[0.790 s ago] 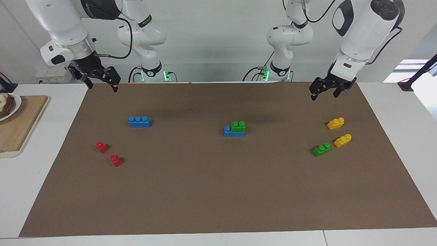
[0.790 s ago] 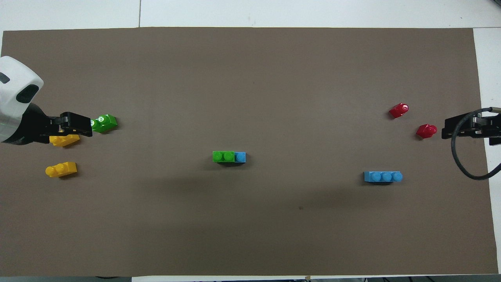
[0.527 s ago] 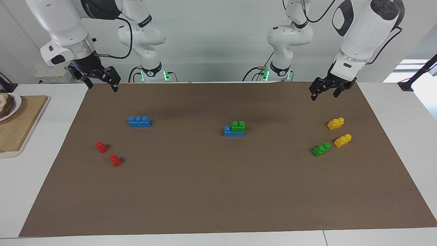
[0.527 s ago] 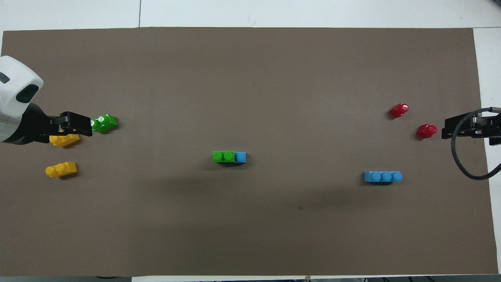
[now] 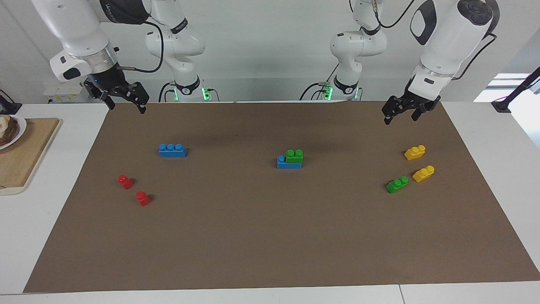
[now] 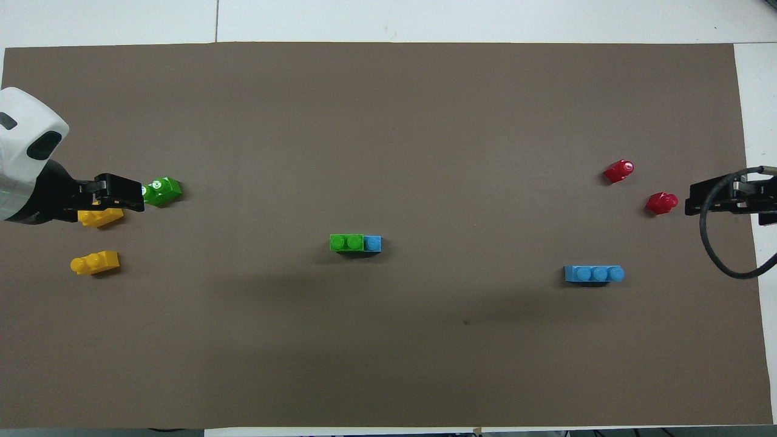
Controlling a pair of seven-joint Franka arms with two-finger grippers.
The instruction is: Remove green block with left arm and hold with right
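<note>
A green block (image 5: pixel 294 156) with two studs sits stacked on one end of a blue brick (image 5: pixel 283 162) at the mat's middle; it also shows in the overhead view (image 6: pixel 346 243). A second green brick (image 5: pixel 397 185) lies loose toward the left arm's end, beside two yellow bricks (image 5: pixel 414 152), (image 5: pixel 423 173). My left gripper (image 5: pixel 400 117) is open and empty, raised over the mat at the left arm's end, above those bricks. My right gripper (image 5: pixel 127 107) is open and empty, raised over the mat at the right arm's end.
A three-stud blue brick (image 5: pixel 172 150) and two red bricks (image 5: pixel 125 181), (image 5: pixel 143 198) lie toward the right arm's end. A wooden board (image 5: pixel 21 156) with a plate stands off the brown mat (image 5: pixel 270 236) at that end.
</note>
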